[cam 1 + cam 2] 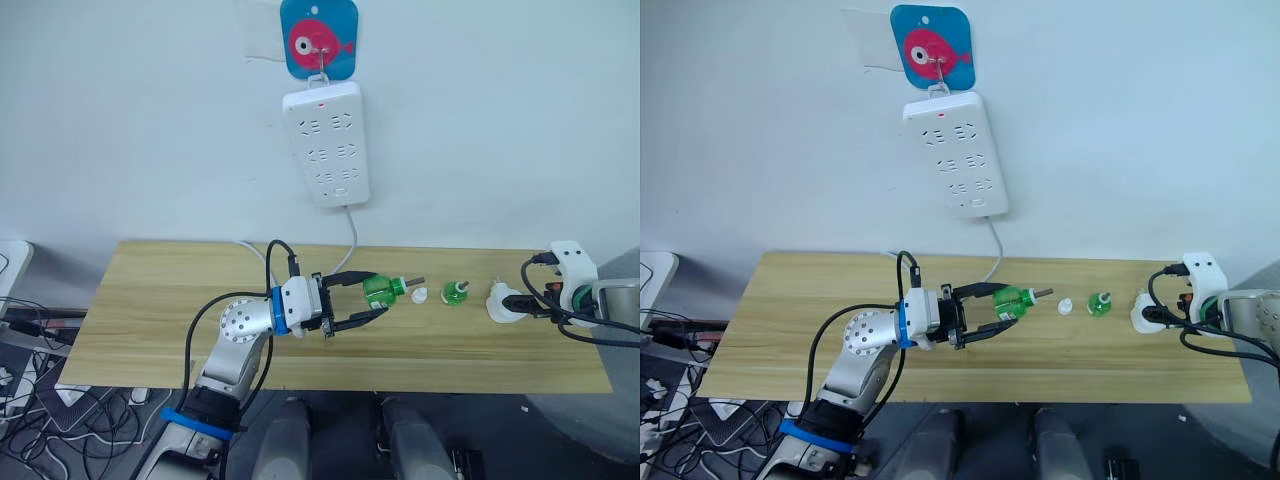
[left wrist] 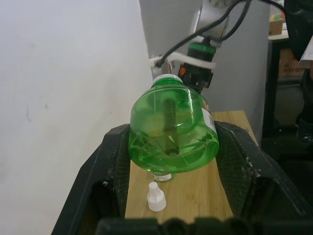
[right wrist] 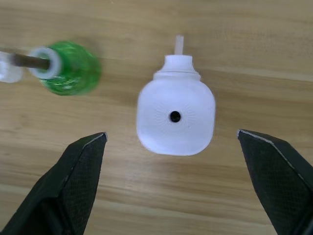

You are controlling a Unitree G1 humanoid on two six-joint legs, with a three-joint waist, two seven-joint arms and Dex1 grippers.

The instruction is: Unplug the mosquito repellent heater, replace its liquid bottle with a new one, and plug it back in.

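1. Here, nearest to us, our left gripper [image 1: 365,300] reaches over the front half of the wooden table [image 1: 150,300], its fingers closed around a green bottle [image 1: 380,290] held on its side with the wick pointing toward three o'clock. In the left wrist view the bottle [image 2: 172,129] sits between the pads, which hold it from both sides; we judge the grip closed.
2. Just past the wick, at three o'clock from that bottle, lies a small white cap [image 1: 419,295]; a second, smaller green bottle [image 1: 455,293] stands beyond it.
3. Farther toward three o'clock, the mosquito repellent heater [image 1: 500,302] rests on the table near its right end, unplugged. In the right wrist view it [image 3: 175,117] lies face up with its vent hole showing and no bottle fitted.
4. Our right gripper [image 3: 173,161] hangs over the heater with fingers wide apart, touching nothing.
5. Farthest, at twelve o'clock, the power strip [image 1: 325,145] hangs on the wall from a fish-shaped hook [image 1: 318,38].
6. We judge unplugging and removal of the old bottle done; fitting the new bottle and replugging remain.
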